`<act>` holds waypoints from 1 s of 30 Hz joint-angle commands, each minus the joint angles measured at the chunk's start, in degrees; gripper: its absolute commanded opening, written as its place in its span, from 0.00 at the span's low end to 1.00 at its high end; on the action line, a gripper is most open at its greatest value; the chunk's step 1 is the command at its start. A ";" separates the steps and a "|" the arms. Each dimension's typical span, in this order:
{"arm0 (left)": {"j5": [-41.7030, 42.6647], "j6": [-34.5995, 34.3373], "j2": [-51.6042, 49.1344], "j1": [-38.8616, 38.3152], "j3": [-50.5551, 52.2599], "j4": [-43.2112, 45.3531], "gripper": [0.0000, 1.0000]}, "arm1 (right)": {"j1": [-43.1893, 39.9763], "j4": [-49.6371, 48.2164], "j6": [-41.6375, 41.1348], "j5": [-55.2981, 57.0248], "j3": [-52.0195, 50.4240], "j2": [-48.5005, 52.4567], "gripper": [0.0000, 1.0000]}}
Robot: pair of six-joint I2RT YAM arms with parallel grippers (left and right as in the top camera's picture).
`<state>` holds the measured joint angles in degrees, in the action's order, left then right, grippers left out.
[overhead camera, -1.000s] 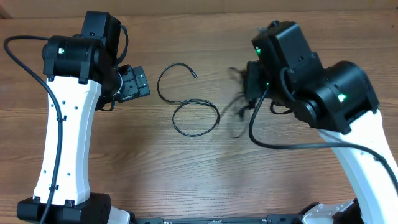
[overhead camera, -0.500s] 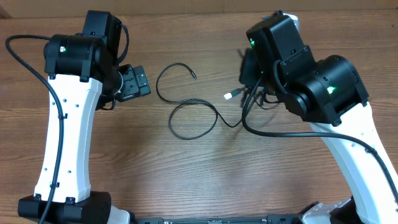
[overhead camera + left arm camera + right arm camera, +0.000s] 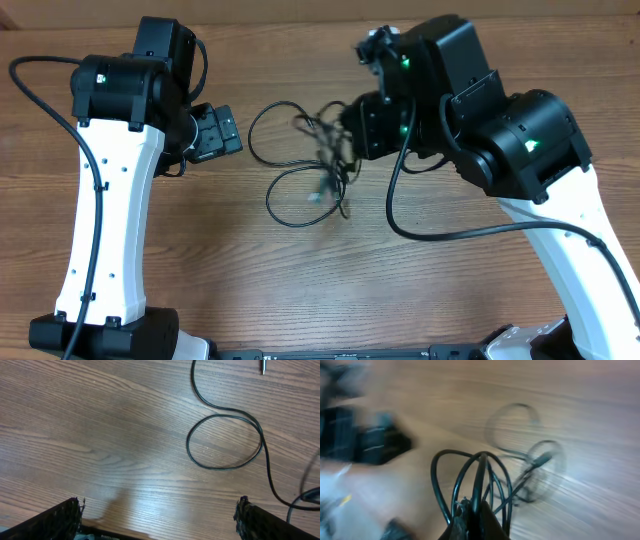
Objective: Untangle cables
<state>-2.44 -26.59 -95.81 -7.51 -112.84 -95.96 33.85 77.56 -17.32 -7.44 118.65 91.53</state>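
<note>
Thin black cables lie at the table's middle. One cable (image 3: 272, 158) curves from a small plug end through a loop on the wood; it also shows in the left wrist view (image 3: 226, 440). My right gripper (image 3: 479, 515) is shut on a bunch of black cable loops (image 3: 470, 475) and holds them above the table; in the overhead view the bunch (image 3: 330, 160) is blurred and hangs left of the right gripper (image 3: 362, 130). My left gripper (image 3: 160, 520) is open and empty above bare wood, left of the loop; overhead it shows at the left (image 3: 215, 133).
The wooden table (image 3: 300, 270) fills the view. The white left arm (image 3: 100, 220) stands along the left side and the right arm (image 3: 560, 230) along the right. Thick black robot wires hang off both arms.
My right gripper has swung left across the table with the cable bunch in it, dragging cords toward the lying loop. The loop has shifted a little. The left arm has not moved.
</note>
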 commanded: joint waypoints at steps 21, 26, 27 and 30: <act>9.92 10.25 -0.48 -0.46 0.46 -0.28 1.00 | -0.17 2.25 -14.43 17.62 0.22 -0.98 0.04; 10.21 10.56 -0.50 -0.66 3.78 -0.46 1.00 | -0.17 1.86 -14.43 17.62 0.22 -0.96 0.04; 10.19 10.58 -0.50 -0.87 5.29 -0.13 1.00 | -0.17 1.86 -14.43 17.62 0.22 -0.96 0.04; 10.29 10.54 -0.50 -1.84 10.91 2.21 0.98 | -0.17 1.79 -14.43 17.62 0.22 -0.96 0.04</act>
<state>6.35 -17.80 -95.81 -8.12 -106.15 -94.98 33.74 80.05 -31.38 10.46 118.65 91.53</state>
